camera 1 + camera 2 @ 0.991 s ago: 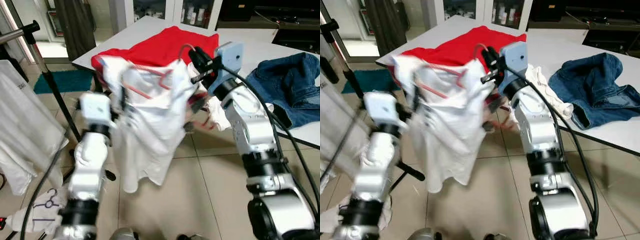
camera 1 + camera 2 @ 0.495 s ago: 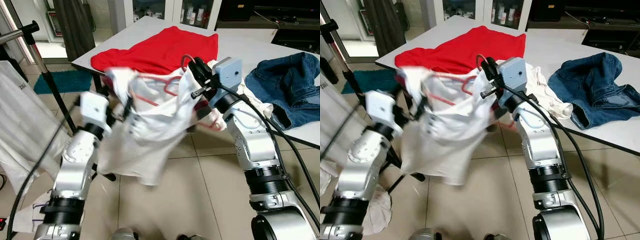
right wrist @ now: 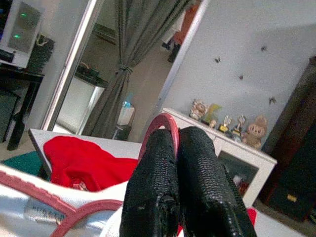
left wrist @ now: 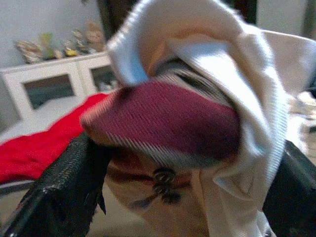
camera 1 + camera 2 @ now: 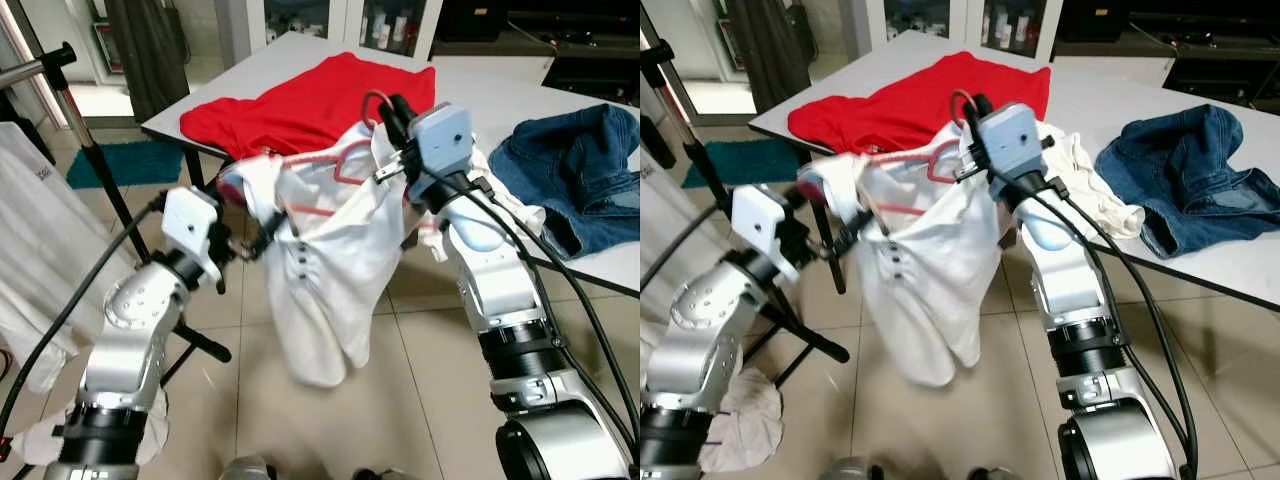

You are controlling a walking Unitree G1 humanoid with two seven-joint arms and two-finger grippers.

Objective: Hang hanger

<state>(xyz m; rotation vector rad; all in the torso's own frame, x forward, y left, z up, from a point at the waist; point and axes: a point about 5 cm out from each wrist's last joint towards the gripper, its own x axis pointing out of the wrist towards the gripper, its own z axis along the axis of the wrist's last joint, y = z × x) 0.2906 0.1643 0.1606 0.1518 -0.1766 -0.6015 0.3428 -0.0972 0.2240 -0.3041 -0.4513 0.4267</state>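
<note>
A white shirt hangs on a pink hanger in front of me, over the floor beside the table. My right gripper is shut on the hanger's hook, holding it up. My left gripper is lower on the left, at the shirt's shoulder. Its fingers stand wide apart, open, with the shirt's maroon-lined collar bunched between them. The clothes rail stands at the far left on a dark stand pole.
A white garment hangs from the rail. The white table behind holds a red shirt, blue jeans and a white cloth. Another white cloth lies on the tiled floor by the stand's foot.
The shirt still stretches toward my left arm and hangs down from the hanger. My left arm has moved a little at about the same height and my right gripper has lifted the hook slightly.
</note>
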